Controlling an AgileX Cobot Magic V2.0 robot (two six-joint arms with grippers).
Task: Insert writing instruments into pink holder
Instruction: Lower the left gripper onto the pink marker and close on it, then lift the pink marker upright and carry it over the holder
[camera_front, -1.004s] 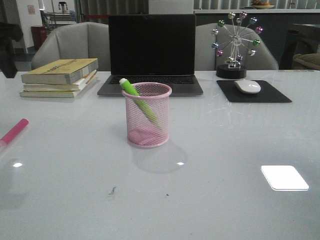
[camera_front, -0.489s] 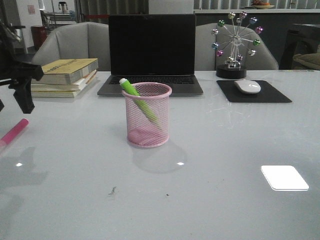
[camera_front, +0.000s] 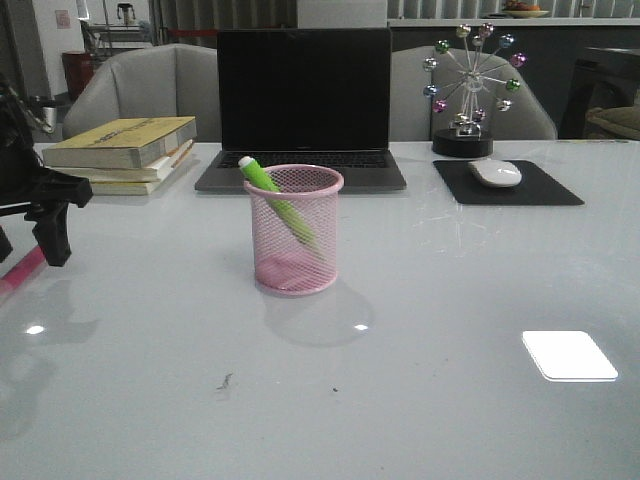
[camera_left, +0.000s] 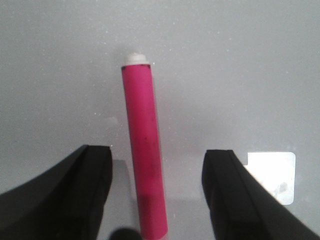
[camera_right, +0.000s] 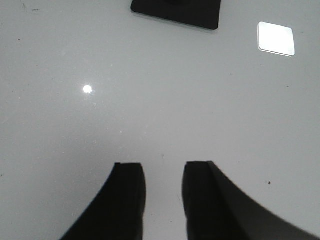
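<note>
Front view: the green marker (camera_front: 272, 197) is seen leaning inside the pink holder (camera_front: 294, 230) (laptop (camera_front: 303, 108) behind, books (camera_front: 121, 152) at left).

Left wrist view: the left gripper (camera_left: 157, 172) is spread astride the pink marker (camera_left: 144, 157).

Right wrist view: the right gripper (camera_right: 162, 175) is parted over bare table (camera_right: 165, 95).

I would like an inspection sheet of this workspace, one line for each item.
Surface: pale glossy table, with light glare and a few dark specks.
Job's things: green marker leaning inside the pink holder; pink marker lying flat on the table at far left.
Clutter: stack of books, laptop, mouse on a black mouse pad, ferris-wheel ornament.
Grippers: left pincer open, straddling the pink marker without touching it; right pincer open, holding nothing.
Cables: nothing seen.
Surroundings: grey chairs behind the table.
</note>
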